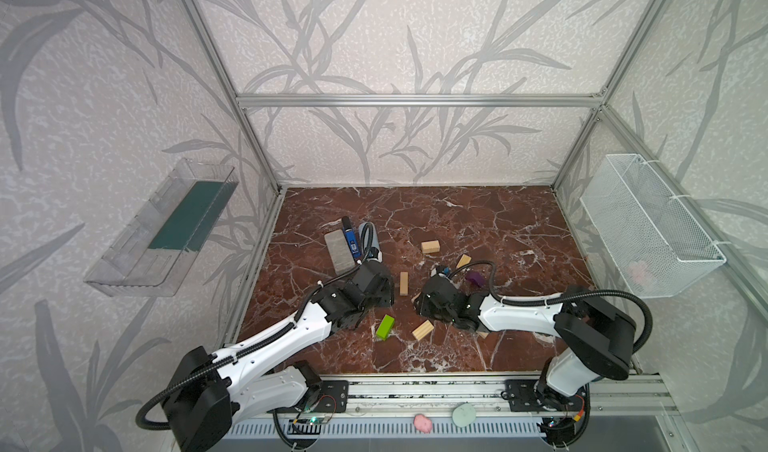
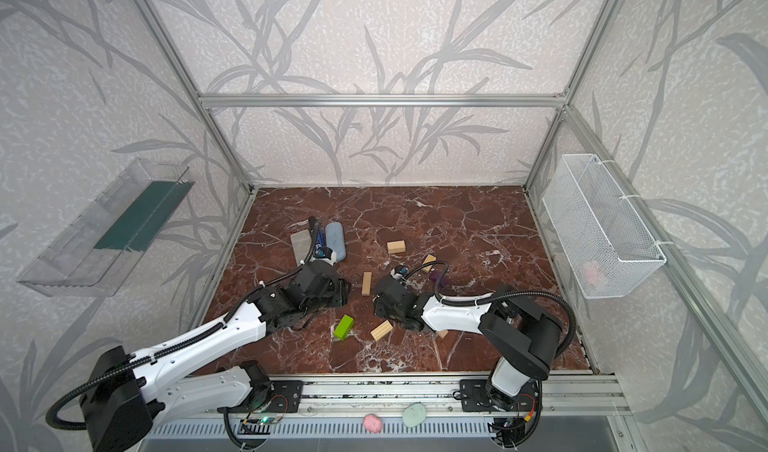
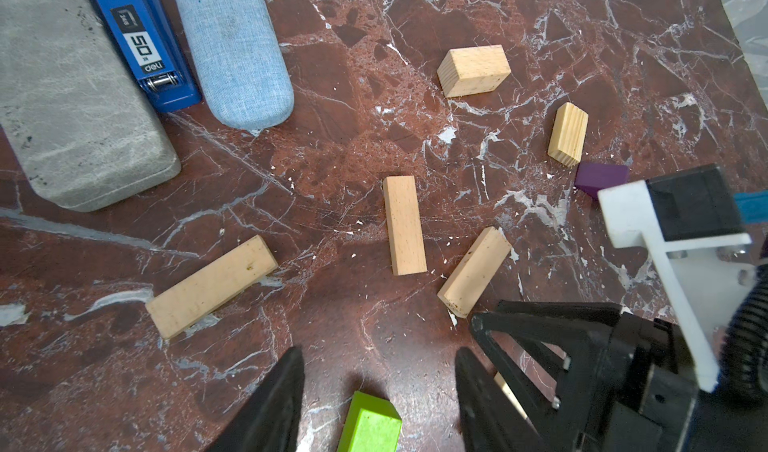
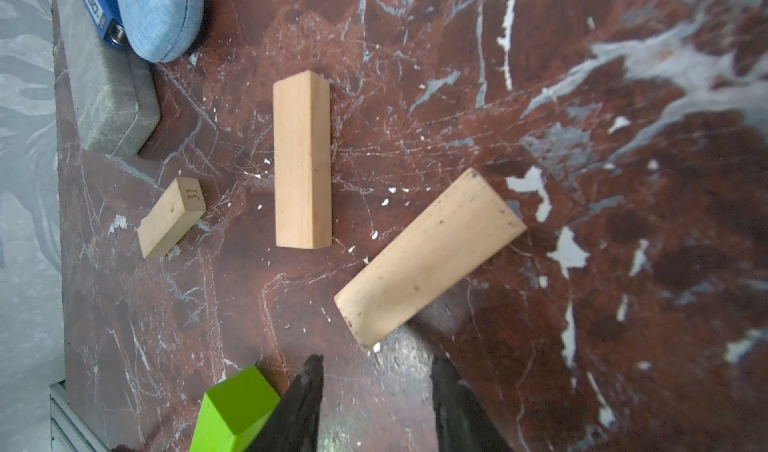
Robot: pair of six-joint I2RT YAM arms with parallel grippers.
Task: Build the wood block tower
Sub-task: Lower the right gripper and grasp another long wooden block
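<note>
Red marble tabletop (image 1: 478,221), leaf-patterned walls (image 1: 415,146). The wood blocks (image 1: 403,283) are lying scattered mid-table, unstacked. Both arms are reaching low toward the middle. The left gripper (image 3: 379,354) is hanging open-jawed near the lime-green block (image 3: 370,423), and the right gripper (image 4: 378,360) is showing parted, empty jaws.

tabletop (image 1: 478,221): red-brown marble pattern, white veins | walls (image 1: 374,34): off-white, grey leaf print | wood blocks (image 3: 404,225): pale tan, faint grain | lime-green block (image 1: 385,327): plain bright green | purple block (image 3: 600,177): deep plain purple | flat case (image 3: 79,109): mottled grey | stapler (image 3: 141,42): blue, black-and-white label | fabric case (image 3: 232,46): heathered light blue | wire basket (image 1: 648,221): white mesh
</note>
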